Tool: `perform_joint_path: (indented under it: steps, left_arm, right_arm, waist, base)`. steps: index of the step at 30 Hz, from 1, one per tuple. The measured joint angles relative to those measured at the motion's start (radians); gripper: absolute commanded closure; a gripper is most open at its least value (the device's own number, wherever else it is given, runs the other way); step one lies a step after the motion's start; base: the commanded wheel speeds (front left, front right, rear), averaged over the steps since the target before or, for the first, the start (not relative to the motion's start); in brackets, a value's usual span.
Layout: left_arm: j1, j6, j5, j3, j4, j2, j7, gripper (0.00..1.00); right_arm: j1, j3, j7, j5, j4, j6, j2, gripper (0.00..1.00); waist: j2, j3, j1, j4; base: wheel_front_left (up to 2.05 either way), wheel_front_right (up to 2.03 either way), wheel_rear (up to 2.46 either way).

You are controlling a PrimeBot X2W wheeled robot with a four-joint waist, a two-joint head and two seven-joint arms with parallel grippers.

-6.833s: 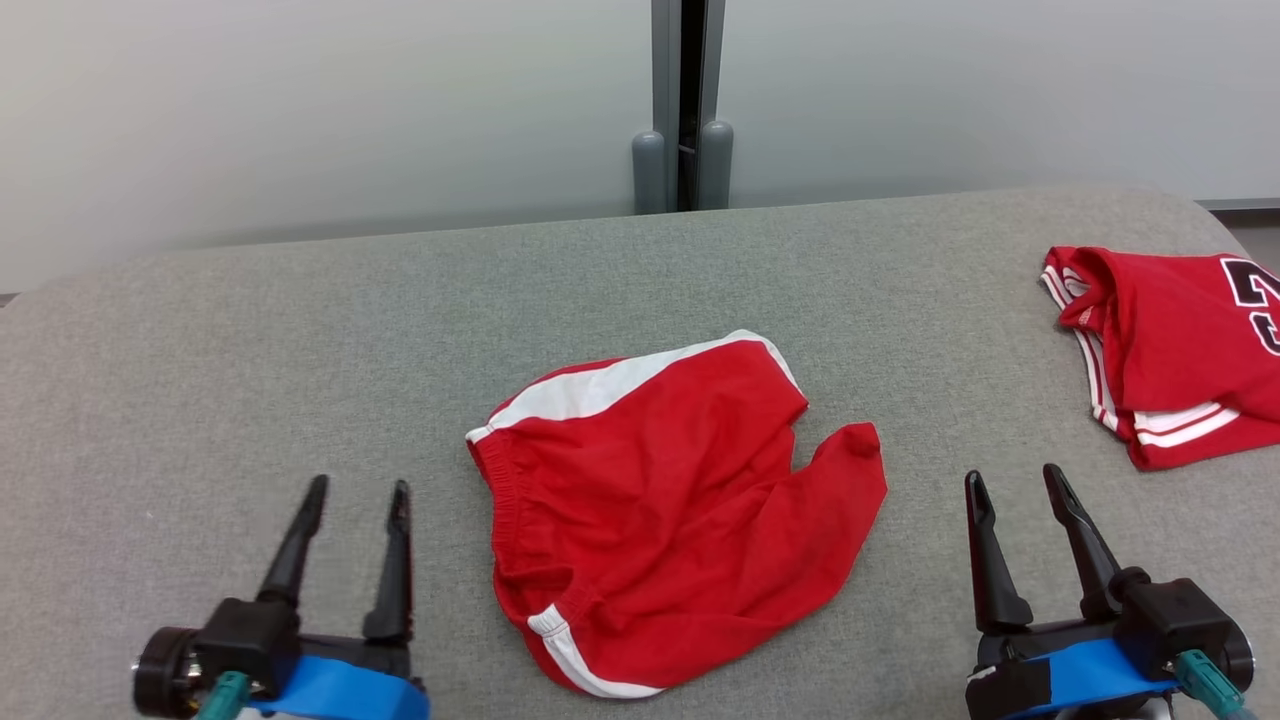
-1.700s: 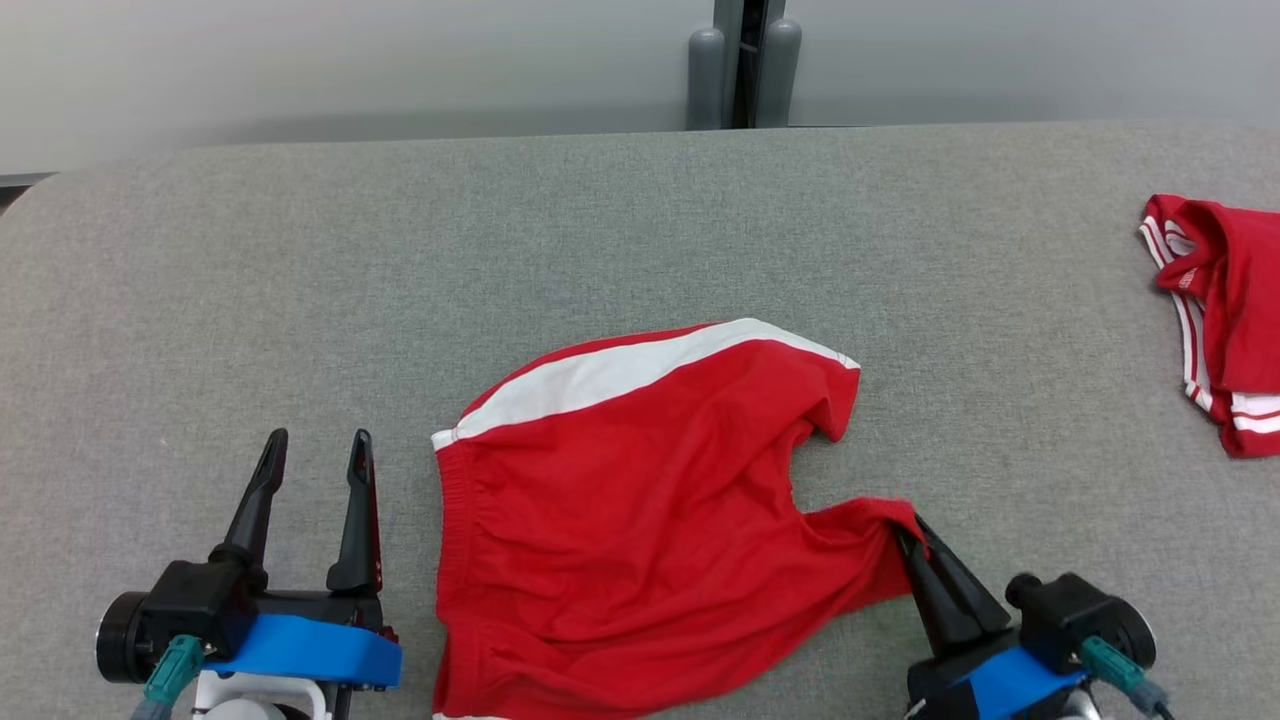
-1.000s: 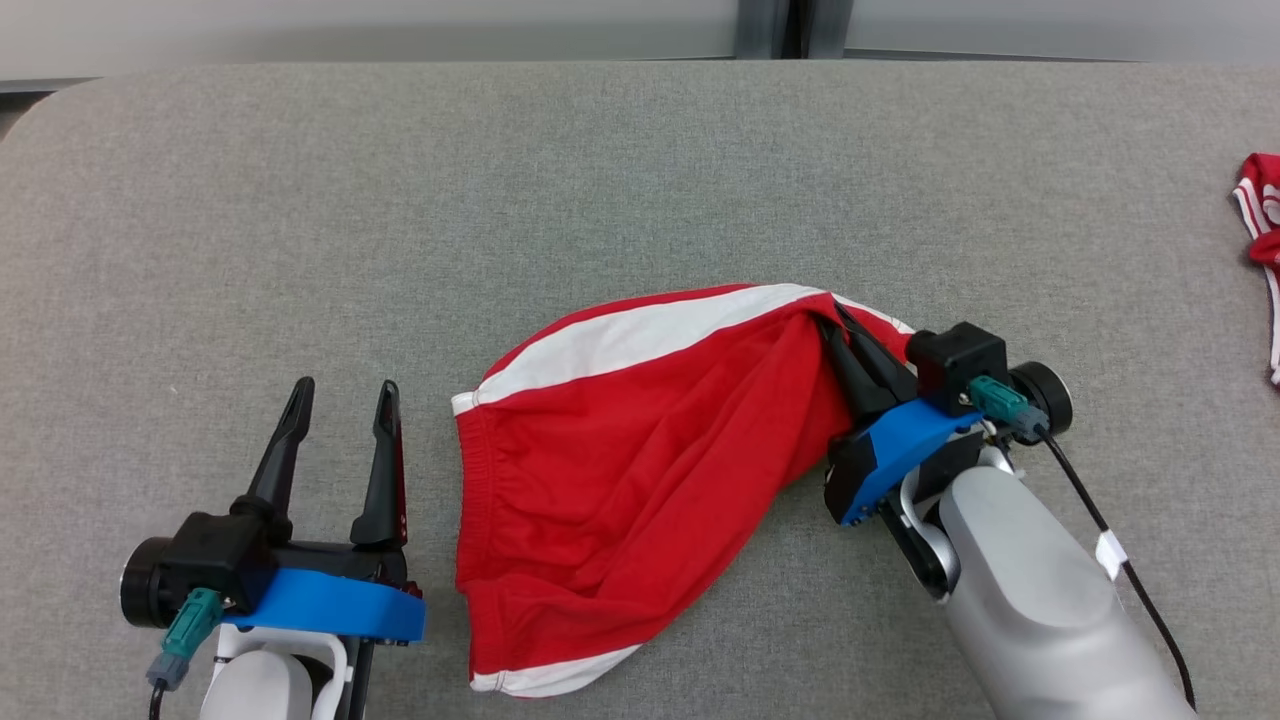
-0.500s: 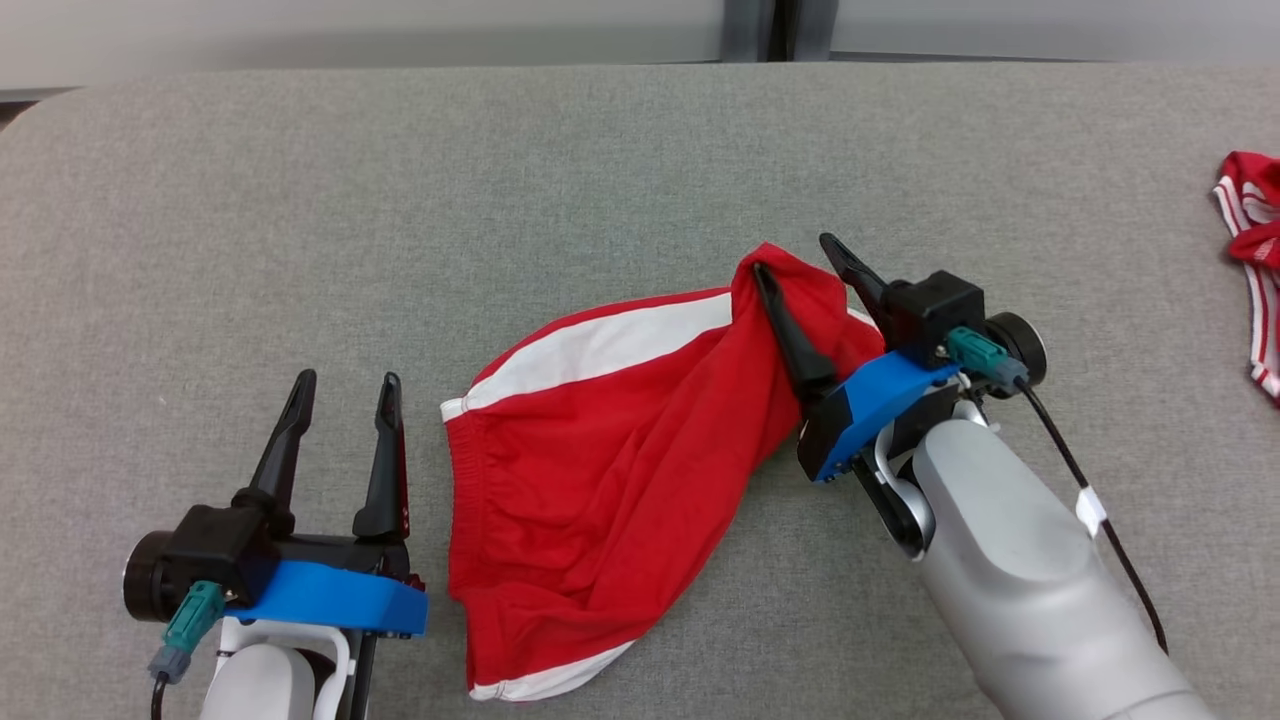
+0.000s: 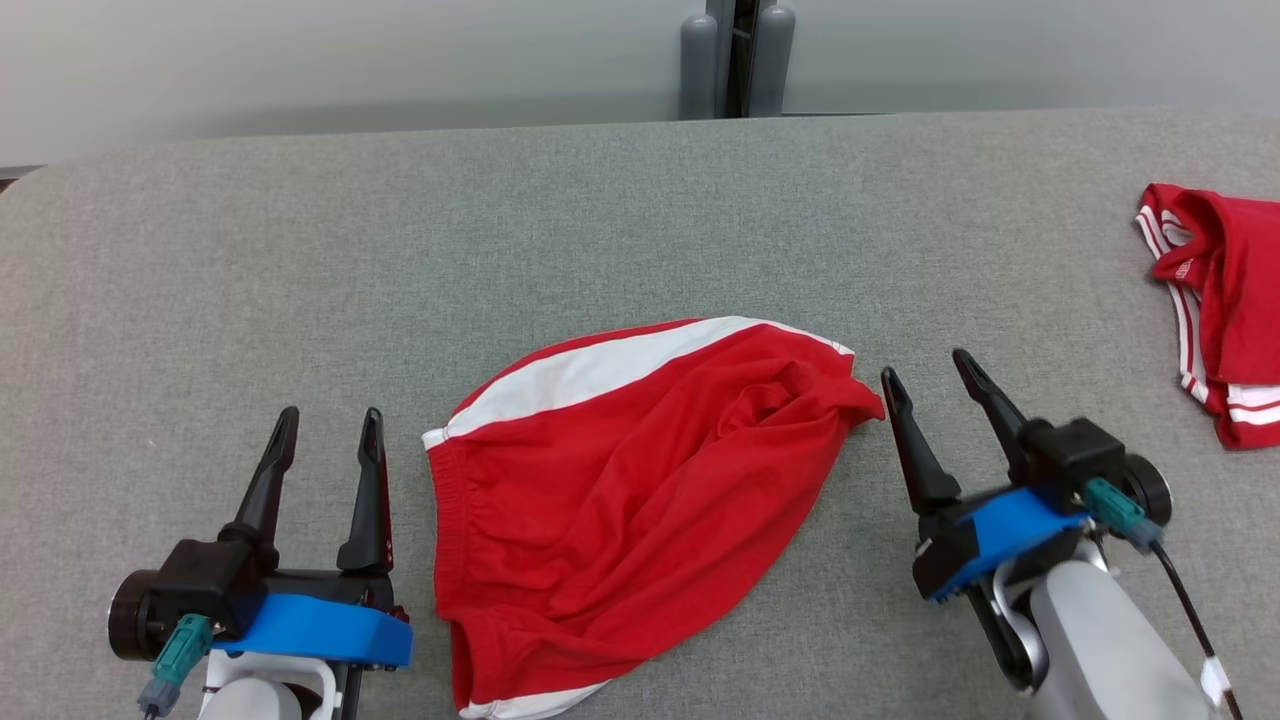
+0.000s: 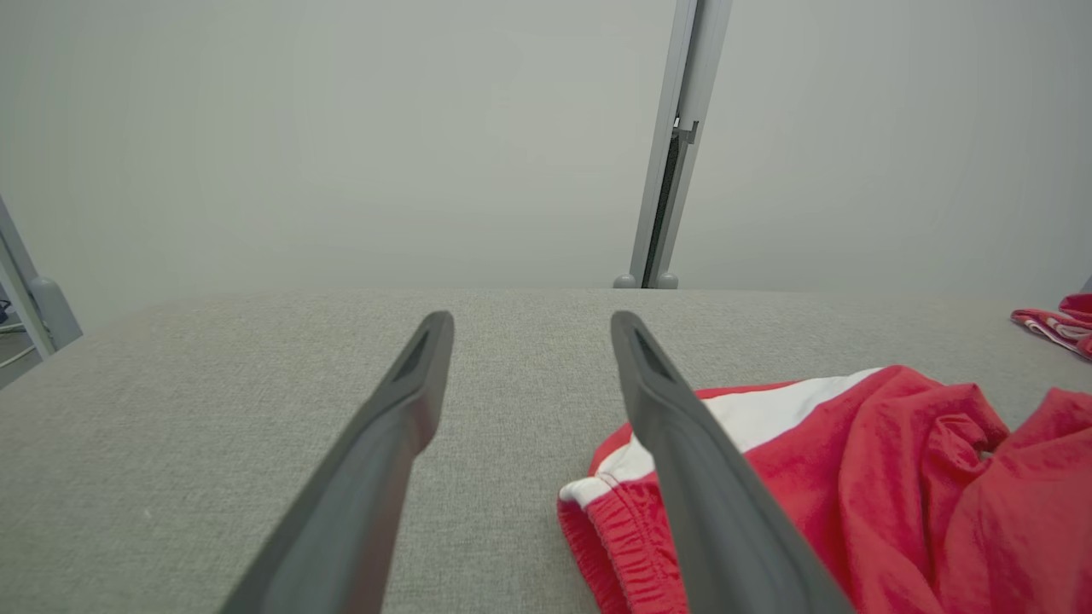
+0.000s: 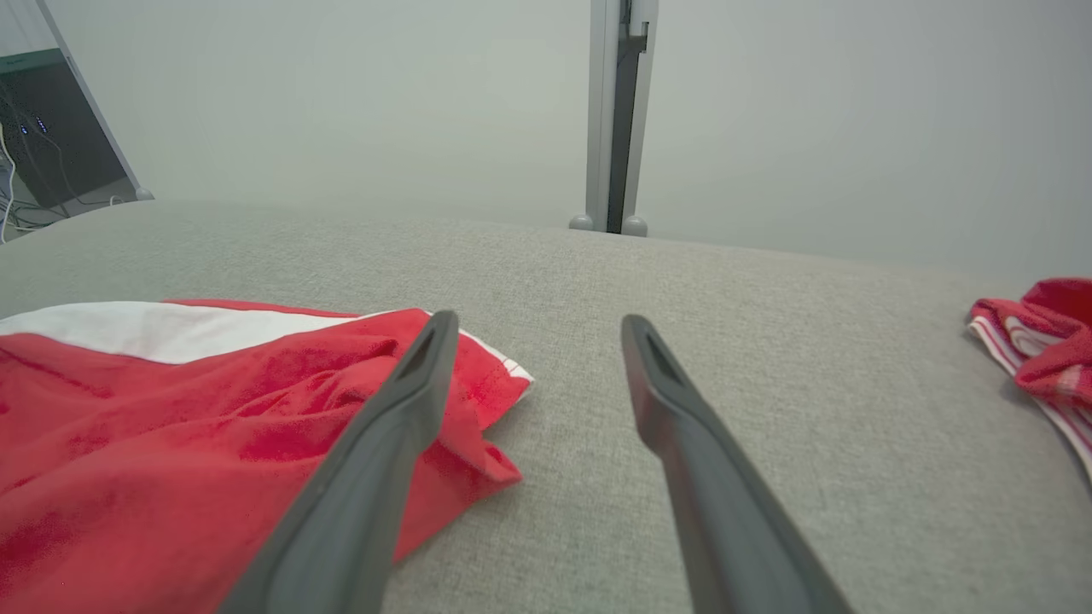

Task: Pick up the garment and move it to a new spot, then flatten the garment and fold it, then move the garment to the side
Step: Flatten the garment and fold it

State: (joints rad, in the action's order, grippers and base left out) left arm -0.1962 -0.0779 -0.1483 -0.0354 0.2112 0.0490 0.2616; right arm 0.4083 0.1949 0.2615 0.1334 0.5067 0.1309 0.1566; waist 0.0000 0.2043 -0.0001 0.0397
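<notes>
The garment (image 5: 630,500), red shorts with a white side stripe, lies folded over and wrinkled on the grey table (image 5: 500,240) between my grippers. Its elastic waistband faces left, and one leg lies folded over the other at the upper right. My right gripper (image 5: 925,370) stands open just right of the garment's right tip, with nothing between its fingers. In the right wrist view the garment (image 7: 171,409) lies left of the open right gripper (image 7: 533,328). My left gripper (image 5: 330,425) is open and apart from the waistband. The left wrist view shows the garment (image 6: 853,460) right of the left gripper (image 6: 531,326).
A second red garment (image 5: 1215,300) with white stripes lies at the table's far right edge. A grey post (image 5: 738,50) stands behind the table against a pale wall. Bare grey cloth stretches to the left and back.
My right gripper has opened and let go of the shorts' leg, then drawn back to the right and down. The leg now lies folded over the garment. The head camera has tilted up.
</notes>
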Motion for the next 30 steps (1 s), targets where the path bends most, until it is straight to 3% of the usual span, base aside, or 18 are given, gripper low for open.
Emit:
perform_joint_path:
  steps: [9,17,24,30]
  left_arm:
    - [0.02,-0.002,0.001,0.005,-0.007,0.0,0.0,0.0]
    - [0.051,-0.001,0.005,0.01,-0.014,0.0,0.0,0.0]
    - [0.062,-0.001,0.009,0.014,-0.016,0.0,0.0,0.0]
    - [0.059,-0.002,0.008,0.002,-0.017,0.0,0.0,0.0]
  right_arm:
    - [-0.163,-0.091,0.0,0.006,-0.148,0.0,0.006,0.0]
    - [-0.289,-0.174,0.0,-0.017,-0.258,0.0,-0.032,0.0]
    - [-0.316,-0.154,0.0,-0.041,-0.25,0.0,-0.048,0.0]
    - [-0.231,-0.104,-0.005,-0.064,-0.154,0.0,-0.024,0.0]
  waist:
    - [0.0,-0.021,0.0,0.001]
    - [0.0,-0.049,0.0,0.006]
    - [0.0,-0.058,0.0,0.01]
    - [0.0,-0.045,0.0,0.022]
  base:
    - [0.0,0.0,0.0]
    - [0.0,0.0,0.0]
    - [0.0,0.0,0.0]
    - [0.0,0.0,0.0]
